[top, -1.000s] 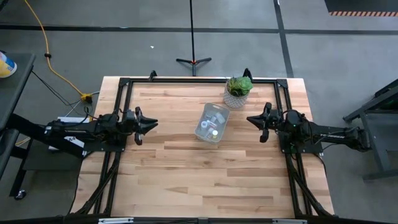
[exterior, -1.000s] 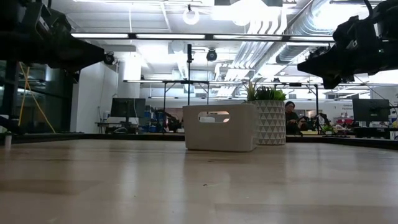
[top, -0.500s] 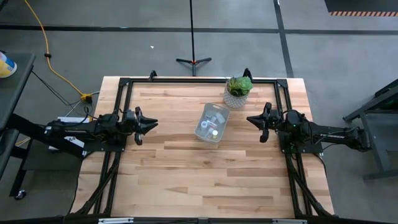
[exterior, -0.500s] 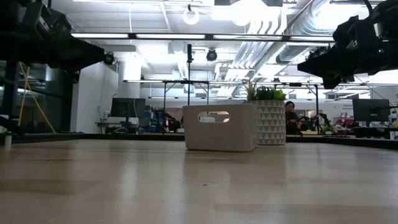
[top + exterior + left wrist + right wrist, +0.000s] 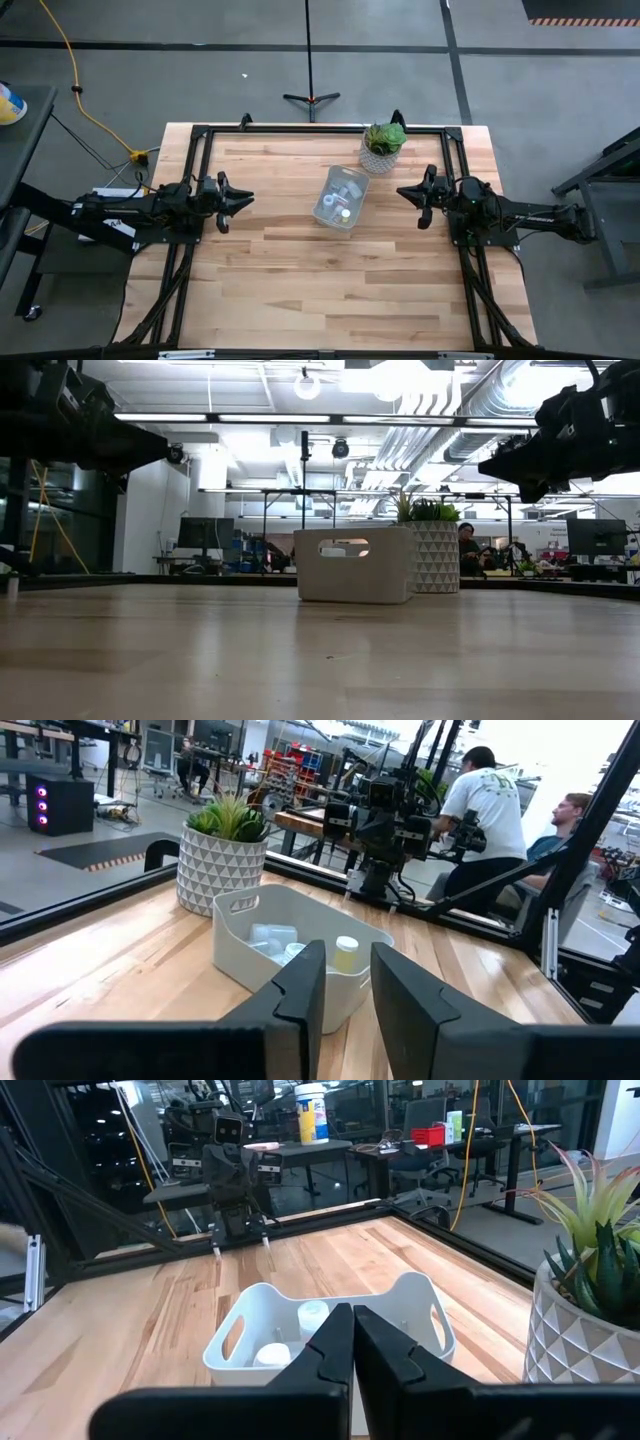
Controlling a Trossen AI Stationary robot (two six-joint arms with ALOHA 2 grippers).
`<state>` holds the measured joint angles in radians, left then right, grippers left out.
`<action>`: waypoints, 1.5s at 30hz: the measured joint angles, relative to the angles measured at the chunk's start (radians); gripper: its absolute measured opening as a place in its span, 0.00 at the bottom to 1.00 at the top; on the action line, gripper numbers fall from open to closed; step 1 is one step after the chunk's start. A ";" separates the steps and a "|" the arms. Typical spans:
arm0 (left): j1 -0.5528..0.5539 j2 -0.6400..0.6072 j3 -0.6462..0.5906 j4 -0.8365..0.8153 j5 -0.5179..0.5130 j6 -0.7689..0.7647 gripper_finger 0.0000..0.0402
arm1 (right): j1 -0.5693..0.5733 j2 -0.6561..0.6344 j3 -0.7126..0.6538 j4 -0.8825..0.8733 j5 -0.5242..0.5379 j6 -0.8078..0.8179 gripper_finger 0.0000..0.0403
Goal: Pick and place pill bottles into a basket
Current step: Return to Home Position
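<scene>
The clear greyish basket [image 5: 340, 198] stands on the wooden table near its middle. Several small white pill bottles [image 5: 344, 190] lie inside it; they also show in the left wrist view [image 5: 272, 935] and the right wrist view [image 5: 312, 1316]. No bottle shows on the table outside it. My left gripper [image 5: 248, 198] hovers left of the basket, raised above the table, its fingers a little apart and empty [image 5: 348, 982]. My right gripper [image 5: 401, 191] hovers right of the basket, also raised, its fingers together and empty [image 5: 353, 1336].
A white patterned pot with a green plant [image 5: 383, 146] stands at the far side, just beyond and right of the basket [image 5: 352, 565]. A black frame [image 5: 300, 128] runs along the table's far and side edges. People [image 5: 490, 805] are in the room beyond.
</scene>
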<state>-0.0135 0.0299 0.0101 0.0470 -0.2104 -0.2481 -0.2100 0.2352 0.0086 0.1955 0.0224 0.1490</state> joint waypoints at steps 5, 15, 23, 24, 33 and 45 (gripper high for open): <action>0.000 0.000 0.000 0.000 0.000 0.000 0.30 | 0.000 0.000 0.000 0.000 0.000 0.000 0.01; 0.000 0.000 0.000 0.000 0.000 0.000 0.30 | 0.000 0.000 0.000 0.000 0.000 0.000 0.01; 0.000 0.000 0.000 0.000 0.000 0.000 0.30 | 0.000 0.000 0.000 0.000 0.000 0.000 0.01; 0.000 0.000 0.000 0.000 0.000 0.000 0.30 | 0.000 0.000 0.000 0.000 0.000 0.000 0.01; 0.000 0.000 0.000 0.000 0.000 0.000 0.30 | 0.000 0.000 0.000 0.000 0.000 0.000 0.02; 0.000 0.000 0.000 0.000 0.000 0.000 0.30 | 0.000 0.000 0.000 0.000 0.000 0.000 0.02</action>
<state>-0.0135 0.0299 0.0101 0.0469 -0.2104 -0.2481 -0.2099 0.2352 0.0082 0.1955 0.0227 0.1489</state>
